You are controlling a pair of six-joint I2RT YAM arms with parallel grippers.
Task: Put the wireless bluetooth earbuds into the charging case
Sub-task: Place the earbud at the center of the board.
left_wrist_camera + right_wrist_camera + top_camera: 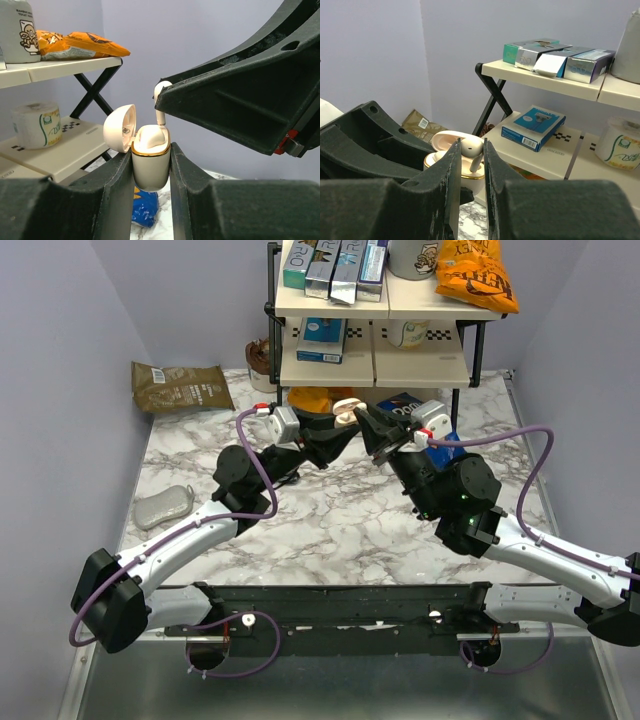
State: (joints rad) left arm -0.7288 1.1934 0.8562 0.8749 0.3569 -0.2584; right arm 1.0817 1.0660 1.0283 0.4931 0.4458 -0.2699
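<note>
Left gripper (151,155) clamps the open charging case (150,175), right gripper (470,150) pinches a cream earbud (160,116) above it, plain only from the wrists; shelf pack (17,22) reads TOILET

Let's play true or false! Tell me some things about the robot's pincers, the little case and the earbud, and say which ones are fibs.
1. The left pincer grips the charging case. True.
2. The case is closed. False: its lid stands open.
3. The right pincer holds a black earbud. False: its earbud is cream-white.
4. The earbud's stem points down toward the open case. True.
5. A brown bag lies on the table. True.
</note>
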